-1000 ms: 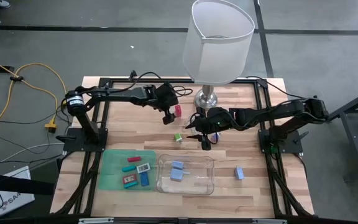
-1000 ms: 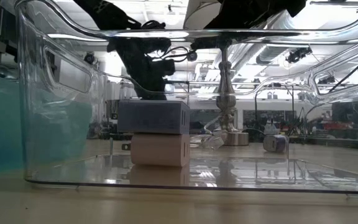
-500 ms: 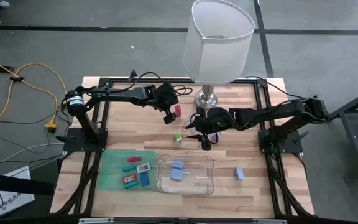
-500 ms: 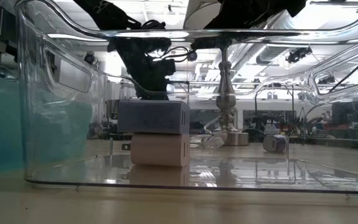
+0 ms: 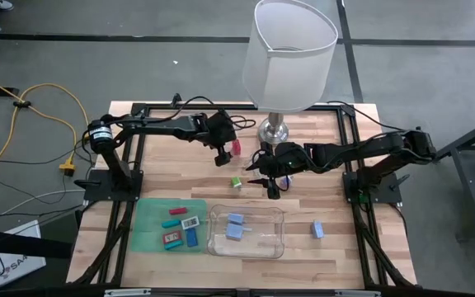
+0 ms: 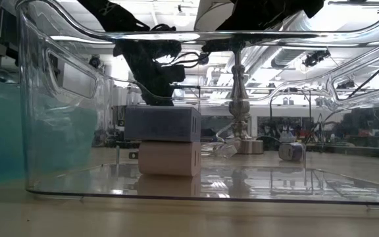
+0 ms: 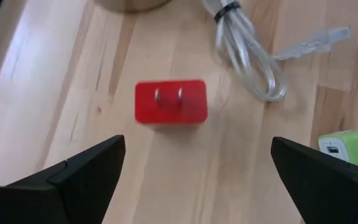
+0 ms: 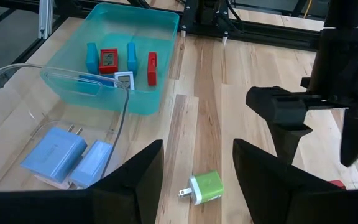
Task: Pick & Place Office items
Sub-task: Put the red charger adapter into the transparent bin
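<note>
Left wrist view alone shows red plug (image 7: pixel 171 102) prongs-up between open jaws; right jaws open.

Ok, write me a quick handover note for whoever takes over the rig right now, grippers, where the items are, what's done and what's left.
Left gripper: open, empty, over the red charger near the lamp base.
Right gripper: open, empty, mid-table beside the green charger.
Done: two blue chargers in the clear tray; several small pieces in the teal bin.
Left: red charger, green charger, a clear cable, and a blue charger right of the tray.
</note>
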`<action>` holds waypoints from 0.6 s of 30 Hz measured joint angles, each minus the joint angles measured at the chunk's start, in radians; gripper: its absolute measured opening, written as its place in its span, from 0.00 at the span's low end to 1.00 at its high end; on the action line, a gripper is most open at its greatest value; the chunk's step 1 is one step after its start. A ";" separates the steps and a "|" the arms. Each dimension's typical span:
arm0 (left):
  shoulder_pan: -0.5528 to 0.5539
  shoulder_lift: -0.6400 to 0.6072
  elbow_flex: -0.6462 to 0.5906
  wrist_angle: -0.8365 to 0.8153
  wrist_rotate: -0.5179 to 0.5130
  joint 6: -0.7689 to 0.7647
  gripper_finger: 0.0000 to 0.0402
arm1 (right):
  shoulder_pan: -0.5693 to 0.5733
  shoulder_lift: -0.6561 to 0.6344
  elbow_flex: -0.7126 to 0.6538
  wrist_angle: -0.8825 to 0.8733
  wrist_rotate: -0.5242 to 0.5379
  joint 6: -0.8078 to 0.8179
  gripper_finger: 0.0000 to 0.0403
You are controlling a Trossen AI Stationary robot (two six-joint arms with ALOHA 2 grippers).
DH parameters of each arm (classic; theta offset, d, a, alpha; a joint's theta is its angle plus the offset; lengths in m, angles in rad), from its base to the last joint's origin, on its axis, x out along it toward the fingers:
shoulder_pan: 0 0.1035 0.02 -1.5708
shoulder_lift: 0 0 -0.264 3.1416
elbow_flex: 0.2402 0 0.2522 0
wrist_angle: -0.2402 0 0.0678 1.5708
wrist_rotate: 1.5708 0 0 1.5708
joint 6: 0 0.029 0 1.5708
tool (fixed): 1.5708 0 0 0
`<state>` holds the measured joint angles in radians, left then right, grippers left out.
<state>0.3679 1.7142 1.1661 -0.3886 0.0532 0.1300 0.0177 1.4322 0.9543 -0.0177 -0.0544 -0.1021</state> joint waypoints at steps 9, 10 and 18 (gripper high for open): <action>0.007 0.003 0.000 0.000 -0.006 0.068 0.98 | 0.000 0.000 0.000 0.000 0.000 0.000 0.45; 0.009 0.003 0.000 0.001 -0.006 0.084 0.98 | 0.000 0.000 0.000 0.000 0.000 0.000 0.45; 0.031 0.031 -0.006 0.017 -0.003 0.113 0.98 | 0.000 0.000 0.000 0.000 0.000 0.000 0.45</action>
<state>0.3992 1.7450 1.1602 -0.3717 0.0502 0.2432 0.0177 1.4322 0.9543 -0.0181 -0.0547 -0.1024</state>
